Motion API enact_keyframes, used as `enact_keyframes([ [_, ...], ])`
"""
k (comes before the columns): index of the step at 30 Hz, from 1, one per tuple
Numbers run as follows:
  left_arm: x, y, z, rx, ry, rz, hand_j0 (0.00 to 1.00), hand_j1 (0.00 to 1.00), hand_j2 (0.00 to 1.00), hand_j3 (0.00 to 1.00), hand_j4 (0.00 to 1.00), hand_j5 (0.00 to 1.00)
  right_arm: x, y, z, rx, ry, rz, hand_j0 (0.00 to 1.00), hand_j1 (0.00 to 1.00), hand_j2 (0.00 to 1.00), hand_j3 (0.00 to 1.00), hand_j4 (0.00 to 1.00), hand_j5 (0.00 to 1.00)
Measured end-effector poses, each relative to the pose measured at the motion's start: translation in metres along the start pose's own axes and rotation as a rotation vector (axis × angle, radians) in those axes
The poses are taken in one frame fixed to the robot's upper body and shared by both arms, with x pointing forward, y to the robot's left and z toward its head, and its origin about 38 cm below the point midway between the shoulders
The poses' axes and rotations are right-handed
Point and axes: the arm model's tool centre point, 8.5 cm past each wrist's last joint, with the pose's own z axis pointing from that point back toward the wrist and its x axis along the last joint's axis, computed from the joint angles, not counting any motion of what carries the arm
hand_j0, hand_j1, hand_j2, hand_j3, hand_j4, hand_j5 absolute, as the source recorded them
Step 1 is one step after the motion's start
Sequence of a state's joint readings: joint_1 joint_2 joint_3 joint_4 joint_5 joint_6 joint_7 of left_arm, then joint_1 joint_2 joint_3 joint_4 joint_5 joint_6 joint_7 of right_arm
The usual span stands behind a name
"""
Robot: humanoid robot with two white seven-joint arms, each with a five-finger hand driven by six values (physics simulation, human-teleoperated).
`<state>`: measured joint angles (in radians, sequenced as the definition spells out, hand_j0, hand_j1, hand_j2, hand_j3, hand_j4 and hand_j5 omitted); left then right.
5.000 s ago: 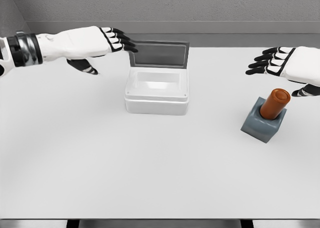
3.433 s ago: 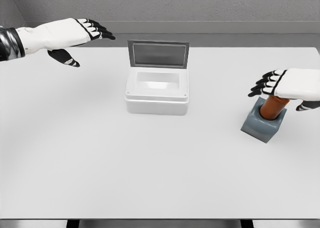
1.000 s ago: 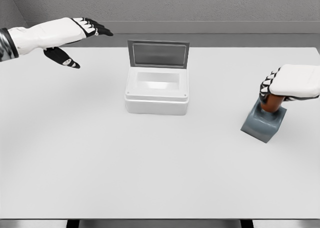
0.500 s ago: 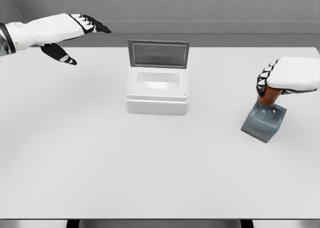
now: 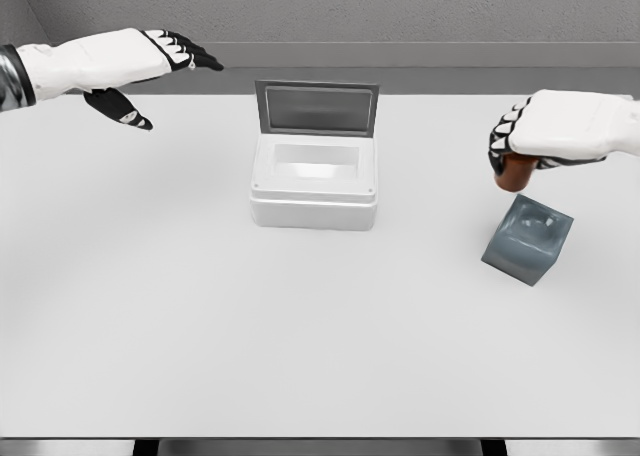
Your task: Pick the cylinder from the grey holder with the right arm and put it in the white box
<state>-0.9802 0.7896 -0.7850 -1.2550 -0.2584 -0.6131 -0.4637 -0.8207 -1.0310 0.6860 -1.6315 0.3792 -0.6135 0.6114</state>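
My right hand [image 5: 548, 136] is clenched around the brown cylinder [image 5: 512, 175], and it has now lifted clear of the grey holder [image 5: 527, 240]; half a second ago the base was still in the socket. I see the cylinder hanging above the table [image 5: 300, 326], right of the white box [image 5: 315, 181]. My left hand [image 5: 150, 61] stays raised at far left, fingers relaxed.
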Motion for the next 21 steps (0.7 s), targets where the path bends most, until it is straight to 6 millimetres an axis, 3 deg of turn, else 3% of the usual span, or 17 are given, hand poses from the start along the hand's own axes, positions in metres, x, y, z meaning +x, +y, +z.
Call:
enact_keyframes([
  [21, 0.001, -0.001, -0.001, -0.027, 0.000, -0.007, 1.00, 1.00, 1.00, 1.00, 1.00, 1.00, 0.005, -0.033, -0.028, -0.096, -0.045, 0.029, 0.43, 0.43, 0.43, 0.43, 0.43, 0.43],
])
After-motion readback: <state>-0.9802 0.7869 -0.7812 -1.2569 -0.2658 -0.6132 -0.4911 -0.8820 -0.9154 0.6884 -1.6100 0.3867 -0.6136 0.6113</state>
